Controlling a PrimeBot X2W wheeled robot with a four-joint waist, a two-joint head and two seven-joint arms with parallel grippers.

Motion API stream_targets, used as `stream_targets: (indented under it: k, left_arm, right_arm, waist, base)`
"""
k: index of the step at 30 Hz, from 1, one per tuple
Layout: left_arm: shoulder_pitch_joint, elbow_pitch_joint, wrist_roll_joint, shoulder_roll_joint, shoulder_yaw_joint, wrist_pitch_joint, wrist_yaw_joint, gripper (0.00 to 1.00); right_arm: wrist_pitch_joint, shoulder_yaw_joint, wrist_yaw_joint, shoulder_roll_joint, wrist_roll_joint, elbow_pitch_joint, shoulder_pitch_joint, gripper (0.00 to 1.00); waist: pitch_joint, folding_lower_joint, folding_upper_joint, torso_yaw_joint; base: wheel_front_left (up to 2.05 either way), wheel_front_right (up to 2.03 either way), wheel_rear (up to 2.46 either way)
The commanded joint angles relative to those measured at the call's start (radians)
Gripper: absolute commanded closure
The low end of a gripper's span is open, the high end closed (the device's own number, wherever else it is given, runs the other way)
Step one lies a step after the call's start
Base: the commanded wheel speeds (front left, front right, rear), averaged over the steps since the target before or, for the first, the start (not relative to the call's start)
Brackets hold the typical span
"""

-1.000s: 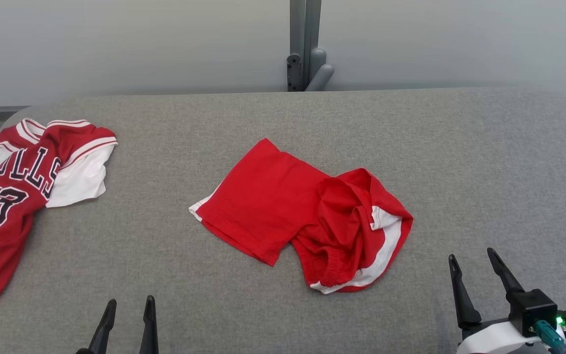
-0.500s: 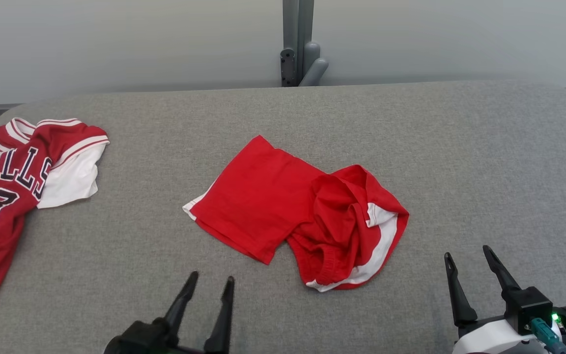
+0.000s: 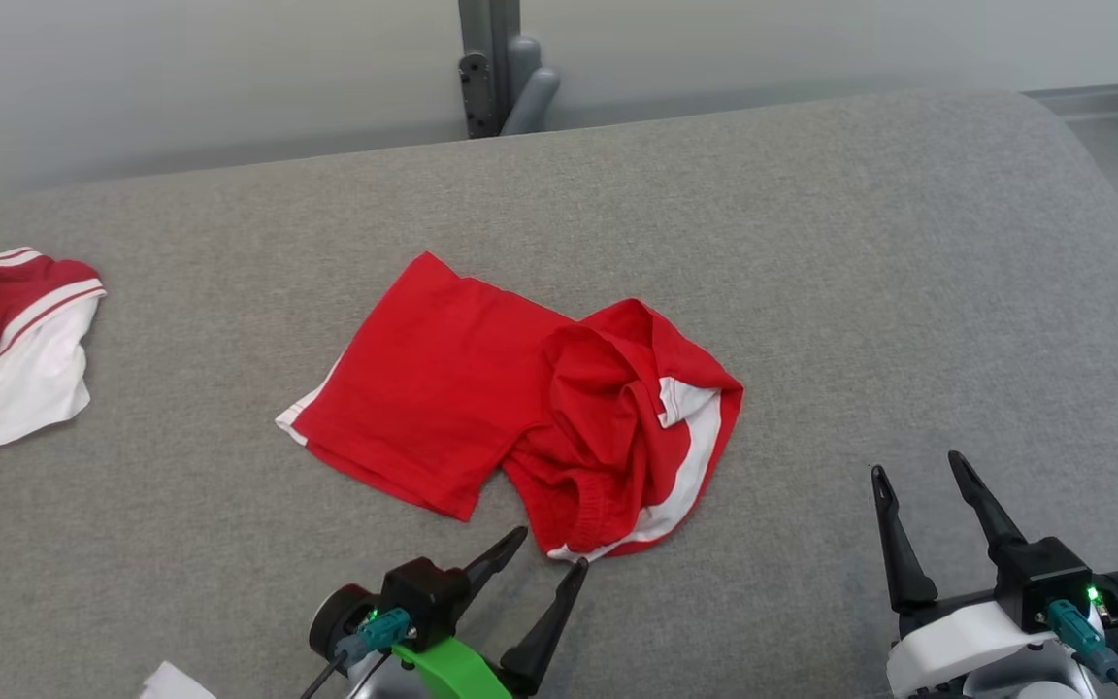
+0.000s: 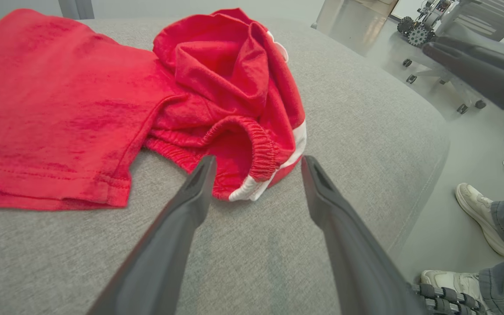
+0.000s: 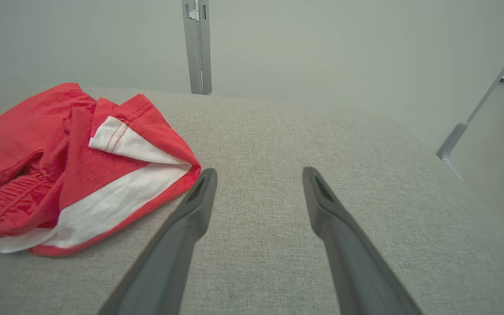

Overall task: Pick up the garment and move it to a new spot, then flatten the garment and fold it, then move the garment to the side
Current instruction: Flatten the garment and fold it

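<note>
The garment (image 3: 510,408) is a pair of red shorts with white side stripes, lying crumpled in the middle of the grey padded table (image 3: 908,291). One leg lies flat to the left; the waistband end is bunched at the right. My left gripper (image 3: 549,549) is open, its tips just short of the shorts' near elastic edge (image 4: 260,153). In the left wrist view the left gripper (image 4: 256,162) frames that edge. My right gripper (image 3: 913,466) stands open over bare table to the right of the shorts (image 5: 81,162); the right wrist view has the right gripper (image 5: 258,173) with nothing between its fingers.
A red and white jersey (image 3: 6,340) lies at the table's far left edge. A grey post (image 3: 491,68) stands behind the table. A person's shoes (image 4: 479,218) are on the floor beyond the table's right end, near wheeled chairs (image 4: 462,52).
The head camera has turned, shifting the whole scene left. My left gripper has come forward and to the right, up to the near edge of the shorts. The right gripper holds its place.
</note>
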State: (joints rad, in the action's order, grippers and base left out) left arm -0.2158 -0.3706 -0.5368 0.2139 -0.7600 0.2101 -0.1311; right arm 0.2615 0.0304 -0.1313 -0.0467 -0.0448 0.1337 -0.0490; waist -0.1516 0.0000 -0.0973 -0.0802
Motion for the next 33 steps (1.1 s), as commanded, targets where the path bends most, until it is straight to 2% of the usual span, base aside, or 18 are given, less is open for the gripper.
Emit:
stream_targets:
  k: [1,8,15,16,17,21,22,24,28,33]
  left_arm:
    - [-0.029,-0.021,-0.010,0.011,-0.011,0.007,0.000,0.00]
    - [-0.109,-0.137,-0.051,0.027,-0.078,0.028,0.000,0.00]
    - [-0.142,-0.177,-0.084,0.031,-0.132,0.041,0.000,0.00]
    - [-0.147,-0.181,-0.089,0.031,-0.137,0.044,0.000,0.04]
    - [-0.153,-0.186,-0.094,0.030,-0.141,0.046,0.000,0.12]
    - [-0.173,-0.209,-0.110,0.023,-0.155,0.051,0.000,0.51]
    - [-0.177,-0.214,-0.113,0.021,-0.157,0.052,0.000,0.63]
    - [-0.185,-0.225,-0.121,0.017,-0.166,0.054,0.000,0.98]
    - [-0.203,-0.208,-0.158,0.019,-0.170,0.056,0.000,1.00]
    - [-0.252,-0.074,-0.228,0.057,-0.088,0.055,0.000,1.00]
  right_arm:
    - [0.001,0.005,0.001,-0.003,0.010,-0.003,0.013,0.00]
    - [0.001,0.011,0.001,-0.003,0.017,-0.005,0.026,0.00]
    - [0.001,0.014,0.001,-0.003,0.025,-0.007,0.032,0.00]
    - [0.001,0.014,0.001,-0.003,0.025,-0.007,0.033,0.00]
    - [0.001,0.015,0.001,-0.003,0.027,-0.007,0.034,0.00]
    - [0.001,0.009,0.001,-0.003,0.035,-0.004,0.036,0.00]
    - [0.001,0.008,0.001,-0.003,0.037,-0.004,0.039,0.00]
    - [0.001,0.005,0.001,-0.003,0.042,-0.001,0.043,0.00]
    - [0.001,0.002,0.001,-0.003,0.046,0.003,0.046,0.00]
    - [0.001,0.012,0.001,-0.003,0.051,0.005,0.033,0.00]
  waist:
    - [-0.038,0.0000,-0.0002,-0.044]
    - [-0.060,0.0000,-0.0002,-0.082]
    - [-0.066,0.0000,-0.0002,-0.089]
    - [-0.068,0.0000,-0.0002,-0.089]
    - [-0.069,0.0000,-0.0002,-0.088]
    - [-0.072,0.0000,-0.0002,-0.088]
    - [-0.072,0.0000,-0.0002,-0.088]
    - [-0.073,0.0000,-0.0002,-0.090]
    - [-0.075,0.0000,-0.0002,-0.098]
    - [-0.068,0.0000,-0.0002,-0.095]
  base:
    - [0.00,0.00,0.00]
    - [0.00,0.00,0.00]
    - [0.00,0.00,0.00]
    - [0.00,0.00,0.00]
    - [0.00,0.00,0.00]
    - [0.00,0.00,0.00]
    - [0.00,0.00,0.00]
    - [0.00,0.00,0.00]
    - [0.00,0.00,0.00]
    - [0.00,0.00,0.00]
